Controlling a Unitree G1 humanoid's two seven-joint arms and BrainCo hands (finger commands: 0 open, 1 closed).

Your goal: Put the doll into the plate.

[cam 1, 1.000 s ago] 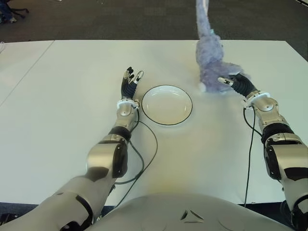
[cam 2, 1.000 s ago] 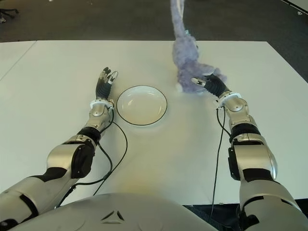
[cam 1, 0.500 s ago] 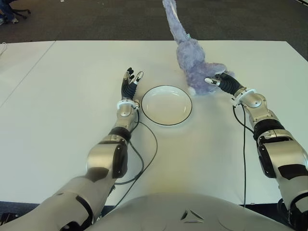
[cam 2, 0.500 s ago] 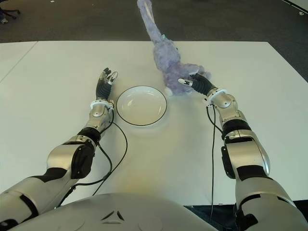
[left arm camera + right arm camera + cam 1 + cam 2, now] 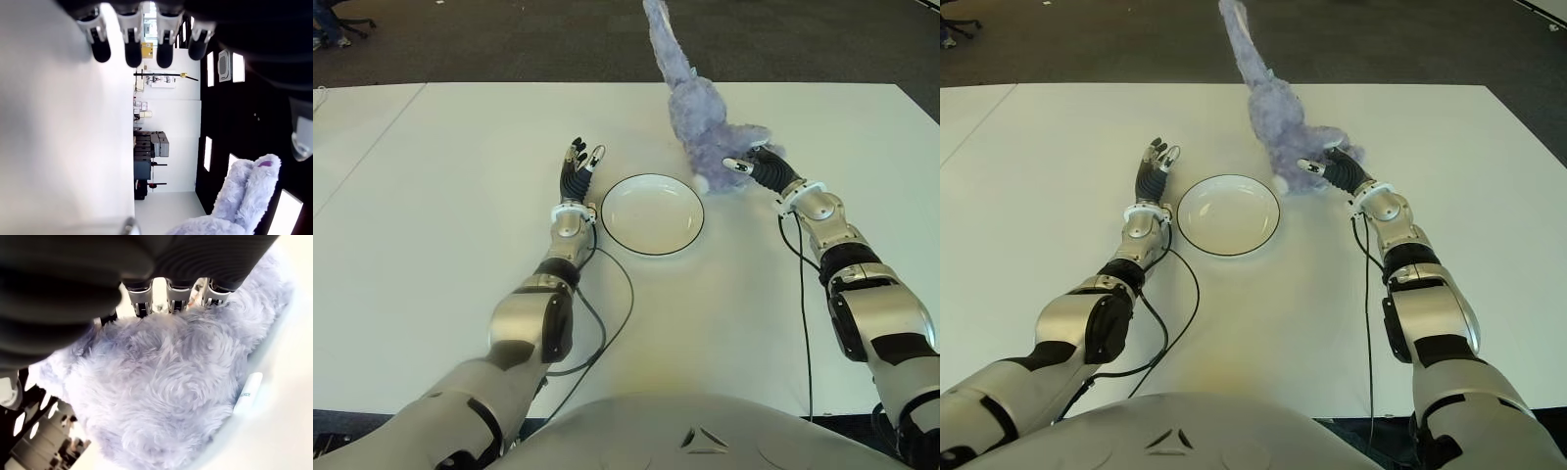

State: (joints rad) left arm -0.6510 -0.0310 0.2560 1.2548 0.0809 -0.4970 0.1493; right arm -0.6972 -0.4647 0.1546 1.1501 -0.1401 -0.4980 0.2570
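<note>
Standing at about 1 o'clock from the round white plate with a dark rim, the fluffy lavender plush doll with long ears is upright on the white table, just beside the plate and outside it. The right hand has its fingers spread against the doll's fur, not clamped on it. The left hand shows at 9 o'clock of the plate, fingers straight, apart, holding nothing.

Right robot hand fingers spread, arm extended, left robot hand fingers straight
</note>
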